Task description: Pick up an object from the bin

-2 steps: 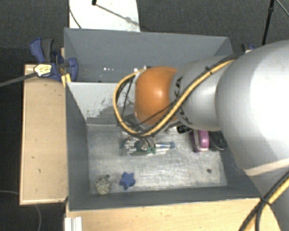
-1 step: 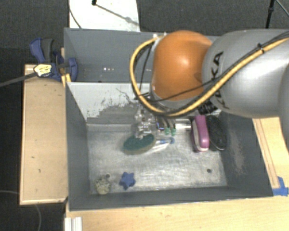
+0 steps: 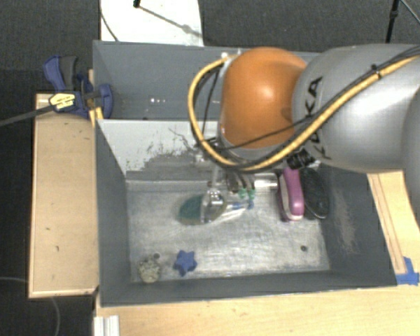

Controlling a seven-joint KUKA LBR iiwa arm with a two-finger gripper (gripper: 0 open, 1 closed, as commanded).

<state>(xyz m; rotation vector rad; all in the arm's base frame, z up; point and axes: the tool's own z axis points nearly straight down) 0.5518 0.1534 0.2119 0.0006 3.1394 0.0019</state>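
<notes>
My gripper (image 3: 214,203) reaches down below the orange cover into the middle of the bin. Its tip stands right beside a dark green rounded thing (image 3: 191,209), touching or nearly touching that thing's right side. A clear plastic item with green marks (image 3: 239,200) lies just right of the tip. Further right, a pink-and-white oblong thing (image 3: 292,195) lies against a black oblong one (image 3: 315,194).
A small blue star-like piece (image 3: 185,261) and a grey-brown lump (image 3: 150,269) lie near the bin's front left corner. The arm and its orange cover hang over the bin's back right part.
</notes>
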